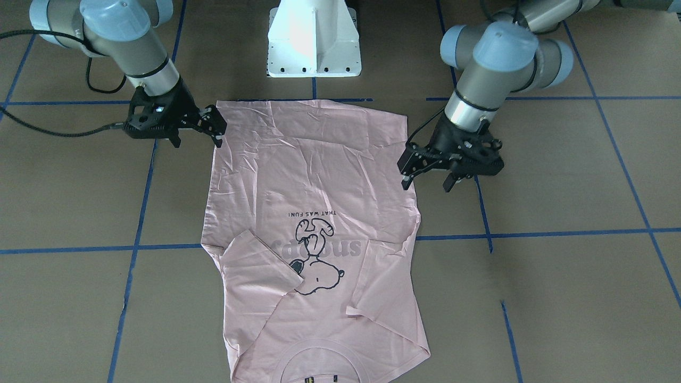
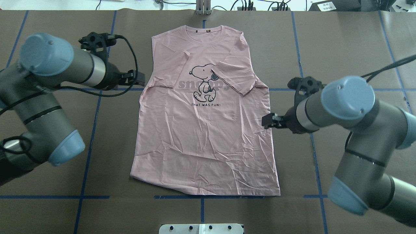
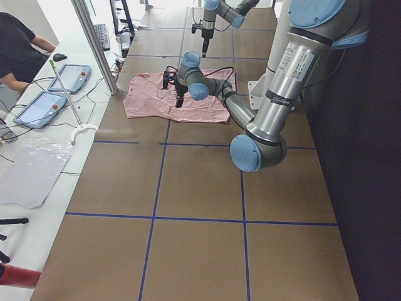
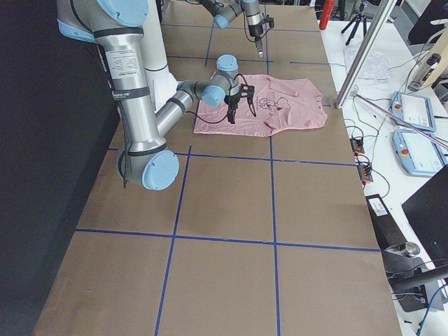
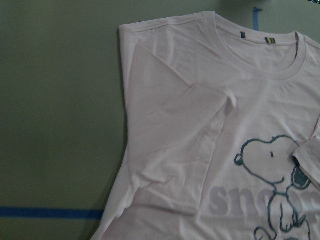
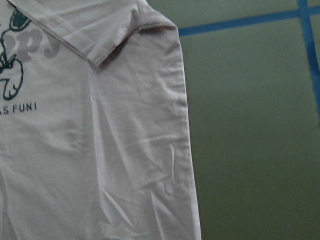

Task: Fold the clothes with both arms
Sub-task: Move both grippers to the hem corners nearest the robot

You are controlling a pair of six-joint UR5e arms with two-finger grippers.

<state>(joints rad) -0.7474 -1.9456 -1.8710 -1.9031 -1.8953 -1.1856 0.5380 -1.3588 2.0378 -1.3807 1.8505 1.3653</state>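
While left claw (image 2: 138, 78) and right claw (image 2: 267, 121) flank it, one T-shirt (image 2: 204, 136) lies flat.

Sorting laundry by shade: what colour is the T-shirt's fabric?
Pale pink, with a dark cartoon dog print; the T-shirt shows best in the overhead exterior view.

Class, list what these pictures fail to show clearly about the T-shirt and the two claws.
The T-shirt collar: cut off by the bottom edge in the front-facing view.
The neck label wording: too small overhead, blurred in the left wrist view.
The print: partly hidden under the folded-in sleeve.
The left claw and right claw: absent from wrist views; clear of the cloth elsewhere.
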